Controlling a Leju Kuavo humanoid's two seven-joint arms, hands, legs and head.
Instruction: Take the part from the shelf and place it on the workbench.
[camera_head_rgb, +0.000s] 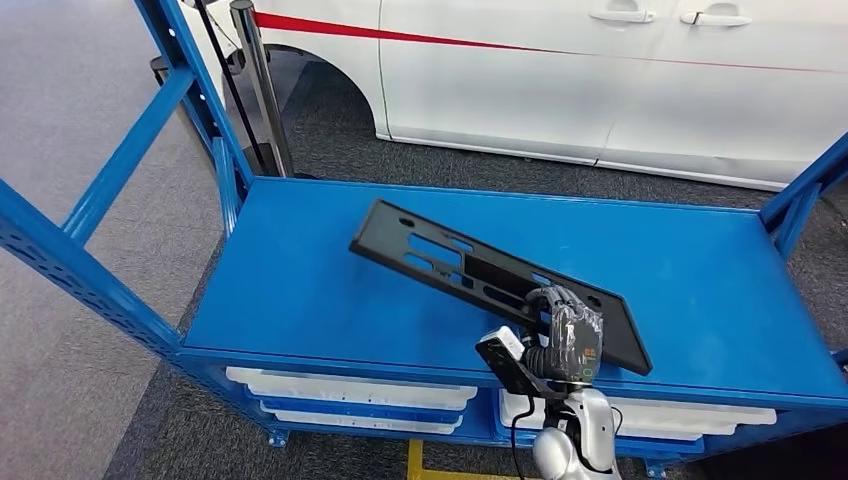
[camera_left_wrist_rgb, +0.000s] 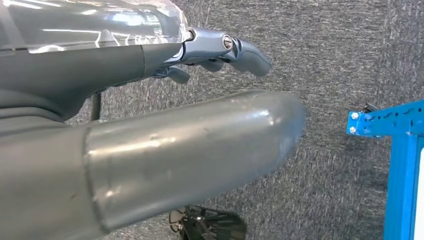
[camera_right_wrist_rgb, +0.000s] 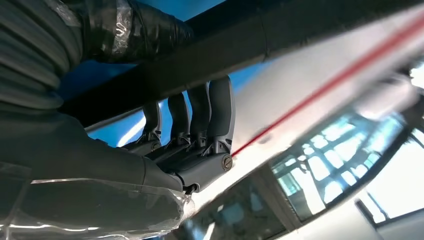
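Part (camera_head_rgb: 480, 275) gripped by right hand (camera_head_rgb: 563, 335); wrist view shows fingers (camera_right_wrist_rgb: 210, 117) beneath.

The part (camera_head_rgb: 495, 275) looks like matt black plastic, gripped by the right hand (camera_head_rgb: 565, 335), whose dark fingers (camera_right_wrist_rgb: 220, 115) are smooth with a dull sheen. The shelf (camera_head_rgb: 300, 290) is smooth, blue-painted metal. The carpet (camera_left_wrist_rgb: 340, 60) is rough grey cloth. The car (camera_head_rgb: 600, 80) is glossy white.

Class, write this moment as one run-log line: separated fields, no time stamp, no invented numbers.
stage: part grasped | right hand: grips black part at near end | part: tilted over blue shelf | left hand: hangs over carpet, holds nothing
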